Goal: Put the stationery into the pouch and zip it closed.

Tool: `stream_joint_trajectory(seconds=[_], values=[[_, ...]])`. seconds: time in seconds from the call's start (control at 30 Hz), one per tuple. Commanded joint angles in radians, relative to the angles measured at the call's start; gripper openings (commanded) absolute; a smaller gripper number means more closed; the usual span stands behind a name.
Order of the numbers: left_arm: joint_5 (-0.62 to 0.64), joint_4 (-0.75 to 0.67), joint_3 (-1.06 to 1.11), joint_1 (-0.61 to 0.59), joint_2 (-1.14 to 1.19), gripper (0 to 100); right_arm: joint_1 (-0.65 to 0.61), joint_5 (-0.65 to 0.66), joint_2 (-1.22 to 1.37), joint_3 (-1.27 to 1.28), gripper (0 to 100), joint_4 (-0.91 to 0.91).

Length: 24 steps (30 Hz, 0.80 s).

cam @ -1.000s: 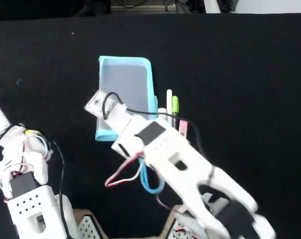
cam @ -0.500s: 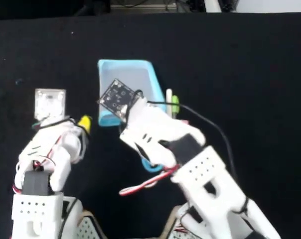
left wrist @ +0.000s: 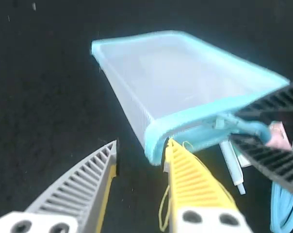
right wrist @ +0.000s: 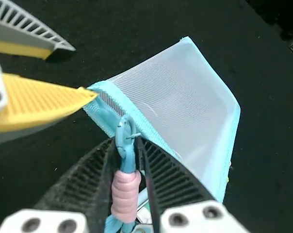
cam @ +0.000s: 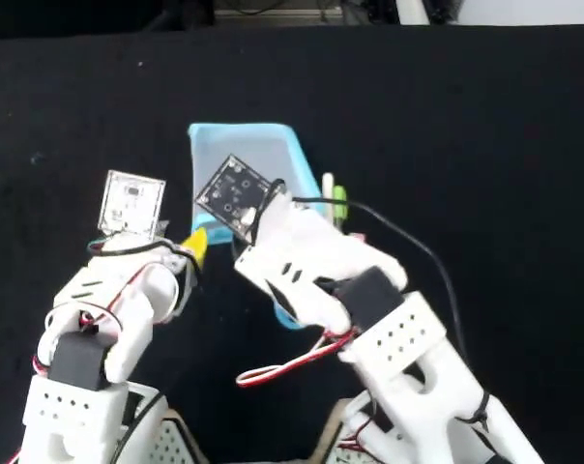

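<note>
I saw the black table (cam: 485, 145) with the blue mesh pouch (cam: 239, 159) near its middle. My left gripper (left wrist: 140, 145) stood part open, its yellow finger (left wrist: 185, 179) against the pouch's near corner. My right gripper (right wrist: 127, 141) was clamped at that same end. Pens (cam: 333, 198) lay just beside the pouch, toward the table's right edge. The right gripper held the blue zip pull (right wrist: 124, 136).

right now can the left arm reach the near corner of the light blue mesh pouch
Probably yes. The left gripper is open, its yellow finger at that corner of the light blue mesh pouch, nothing between. The right gripper, shut on the blue zipper pull, sits alongside, not across.
</note>
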Motion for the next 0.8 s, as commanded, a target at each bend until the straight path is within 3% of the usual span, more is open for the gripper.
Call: stream_joint_trajectory(seconds=[0.0, 0.17, 0.47, 0.77], values=[[-0.003, -0.103, 0.042, 0.015, -0.002, 17, 0.012, 0.008, -0.036, -0.064, 1.1, 0.005], [-0.002, -0.233, 0.119, -0.019, -0.002, 17, 0.012, 0.006, -0.036, -0.077, 1.1, 0.009], [0.002, -0.25, 0.111, -0.013, -0.002, 17, 0.008, 0.003, -0.036, -0.2, 1.1, 0.129], [0.041, -0.25, 0.091, -0.015, 0.081, 17, 0.006, 0.0, -0.036, -0.206, 1.1, 0.138]])
